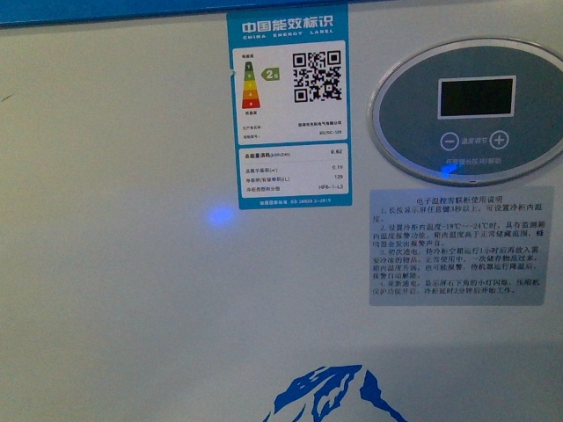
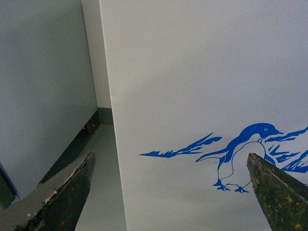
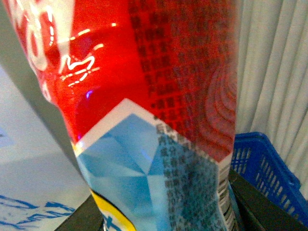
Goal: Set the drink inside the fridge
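Carry step in hand. Drink (image 3: 154, 115) is clamped between right fingers (image 3: 262, 209); left fingers (image 2: 62, 192) are spread wide, empty. Fridge (image 1: 132, 264) front is faced closely, panel (image 1: 471, 97) at 2 o'clock. Next, a lift above rim (image 1: 106, 10) at 12 o'clock is judged necessary.

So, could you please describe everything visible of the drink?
The drink fills the right wrist view: a glossy wrapped container, red over most of it, light blue toward the gripper end with a white edge between, a yellow patch, dense small print and a barcode. It sits between the dark sides of the right gripper, apparently clamped. Its cap and base are out of frame.
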